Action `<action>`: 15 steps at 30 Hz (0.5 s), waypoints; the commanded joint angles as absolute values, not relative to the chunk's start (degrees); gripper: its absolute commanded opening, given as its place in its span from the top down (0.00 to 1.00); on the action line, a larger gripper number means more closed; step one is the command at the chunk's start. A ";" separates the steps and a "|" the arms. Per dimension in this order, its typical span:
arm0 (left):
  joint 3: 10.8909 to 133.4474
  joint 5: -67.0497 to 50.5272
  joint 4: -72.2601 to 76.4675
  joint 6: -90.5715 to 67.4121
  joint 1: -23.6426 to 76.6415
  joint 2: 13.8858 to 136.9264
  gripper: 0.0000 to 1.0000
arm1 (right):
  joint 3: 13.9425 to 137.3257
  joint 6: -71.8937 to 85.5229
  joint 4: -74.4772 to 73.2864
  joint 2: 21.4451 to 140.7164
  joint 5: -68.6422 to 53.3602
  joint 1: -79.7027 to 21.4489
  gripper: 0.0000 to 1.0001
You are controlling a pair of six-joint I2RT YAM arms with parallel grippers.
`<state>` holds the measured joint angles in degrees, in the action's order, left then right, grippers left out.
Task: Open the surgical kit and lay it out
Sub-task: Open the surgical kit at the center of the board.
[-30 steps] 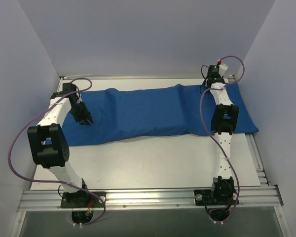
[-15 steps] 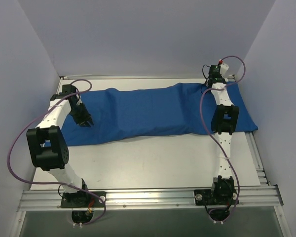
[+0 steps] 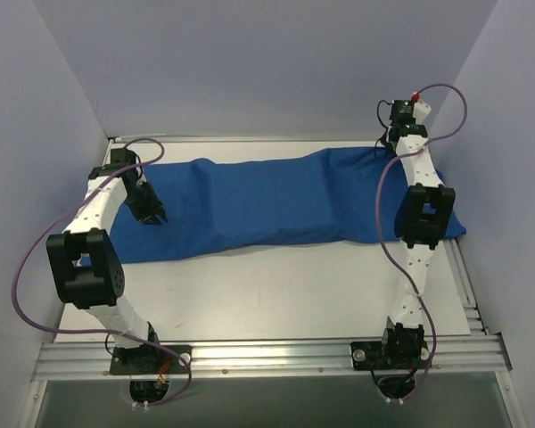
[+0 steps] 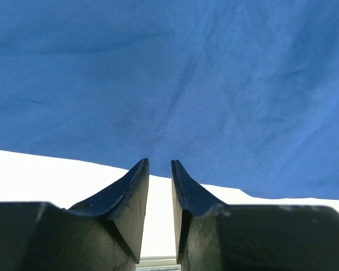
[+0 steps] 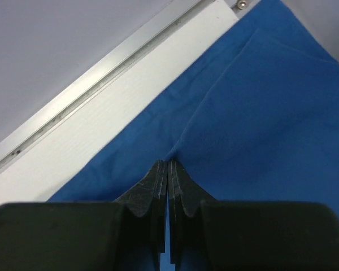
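We see the blue cloth wrap [image 3: 276, 201] of the surgical kit lying in a long, rumpled band across the far half of the white table [image 3: 276, 294]. It reaches from the left arm's side to the table's right edge, where its near right corner comes to rest. The left gripper [image 3: 154, 217] hangs over the left end of the cloth, pointing down at it. From that arm's own wrist camera, its dark fingers [image 4: 133, 192] stand a narrow slit apart. Bare white tabletop shows through the gap and nothing is caught between them. Their tips sit right at an edge of the fabric, which fills the upper part of that view in soft diagonal wrinkles, but we cannot tell whether they touch it. The right arm stretches far back over the table, and the right gripper [image 3: 383, 152] is raised above the table at the far right corner of the wrap, close to the back wall. In the right wrist view its fingers [image 5: 155, 180] are pressed flat together with no gap left. A sharp crease of blue cloth runs up and away from their tips, so we take the fabric to be nipped between them. Beyond that corner, a strip of white table and an aluminium rail [image 5: 101, 73] cross the view diagonally. Purple cables [image 3: 22, 276] loop out from both arms.
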<state>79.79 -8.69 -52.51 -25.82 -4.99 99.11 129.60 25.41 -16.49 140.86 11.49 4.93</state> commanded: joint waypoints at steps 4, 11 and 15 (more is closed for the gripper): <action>83.85 -7.29 -54.23 -24.87 -5.97 93.61 0.64 | 113.79 31.55 -26.98 121.75 10.11 4.84 1.00; 77.71 -12.39 -50.64 -28.02 -6.42 87.81 0.60 | 86.11 37.43 -38.22 95.07 10.64 6.15 1.00; 73.66 -14.76 -49.75 -29.18 -6.50 85.35 0.60 | 72.72 41.73 -49.10 83.08 10.82 6.42 1.00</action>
